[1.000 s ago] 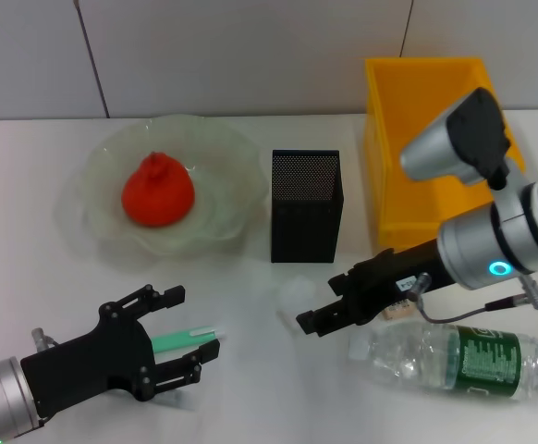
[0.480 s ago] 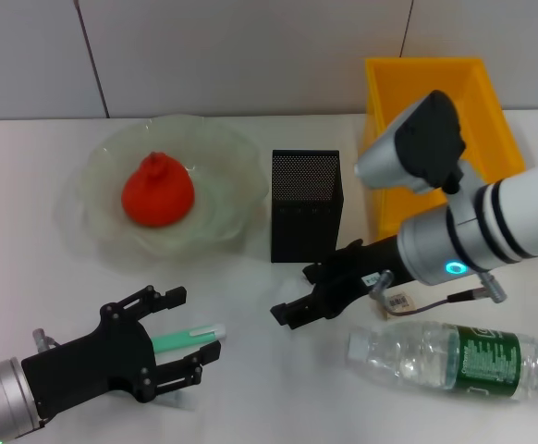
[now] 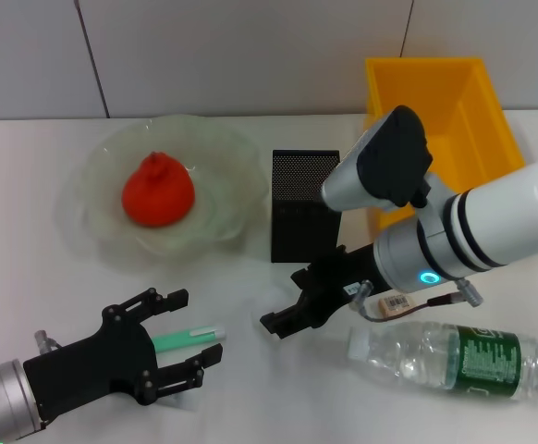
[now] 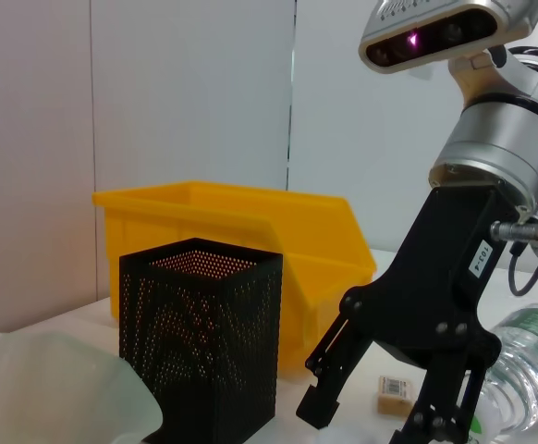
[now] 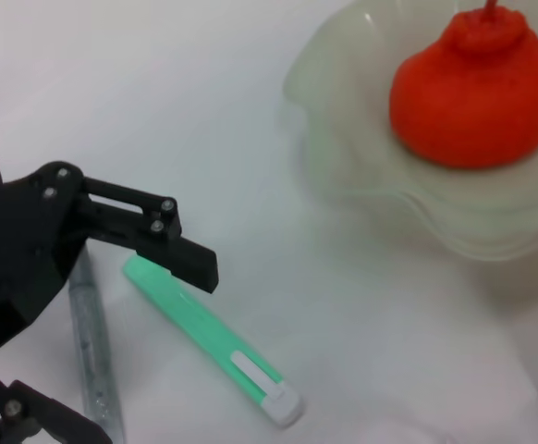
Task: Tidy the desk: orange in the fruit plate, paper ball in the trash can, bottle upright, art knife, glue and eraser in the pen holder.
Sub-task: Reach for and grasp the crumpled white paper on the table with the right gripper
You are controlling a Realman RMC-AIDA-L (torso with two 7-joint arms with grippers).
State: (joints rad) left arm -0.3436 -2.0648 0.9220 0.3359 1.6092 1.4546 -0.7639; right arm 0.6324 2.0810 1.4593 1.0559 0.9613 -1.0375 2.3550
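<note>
Two pincers sit open: our left pincer (image 3: pixel 181 338) stays still above the green knife (image 3: pixel 188 338), our right pincer (image 3: pixel 292 310) hovers empty near the holder (image 3: pixel 304 205).

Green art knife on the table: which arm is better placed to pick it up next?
Left, probably. The left claw is open with the green art knife below its fingers, while the right claw, also open and empty, is off to the knife's side.

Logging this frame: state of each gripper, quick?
Left gripper: open, empty, fingers above the green art knife on the desk.
Right gripper: open, empty, low over the desk before the pen holder.
</note>
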